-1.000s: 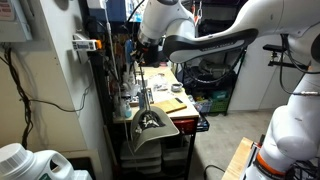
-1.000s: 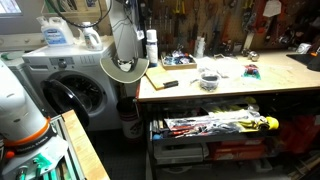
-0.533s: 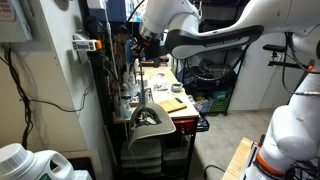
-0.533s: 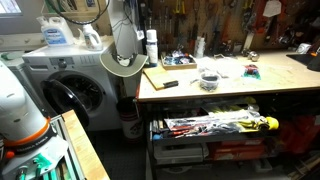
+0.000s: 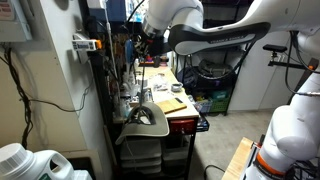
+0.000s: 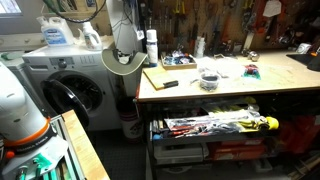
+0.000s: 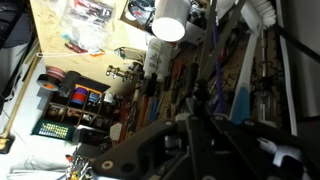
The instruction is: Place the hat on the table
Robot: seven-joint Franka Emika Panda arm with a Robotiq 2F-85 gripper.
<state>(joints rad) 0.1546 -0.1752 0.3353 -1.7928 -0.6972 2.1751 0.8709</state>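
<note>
The beige hat (image 5: 146, 118) hangs from my gripper (image 5: 143, 51) at the near end of the narrow wooden table (image 5: 177, 103), brim down and dark lining showing. In an exterior view the hat (image 6: 125, 63) sits just off the table's (image 6: 250, 88) end, about level with the tabletop edge, under my gripper (image 6: 125, 48). The gripper is shut on the hat's cord. In the wrist view the dark gripper (image 7: 197, 112) fills the lower frame and the hat itself is not clear.
A washing machine (image 6: 72, 88) with bottles (image 6: 60, 34) on top stands beside the table's end. On the table are a white bottle (image 6: 151, 45), a small bowl (image 6: 208, 80) and scattered tools. An open drawer of tools (image 6: 215, 125) lies below. Tools hang on the wall behind.
The gripper has lifted the hat a little, and the hat has swung from tilted to more level at the table's end.
</note>
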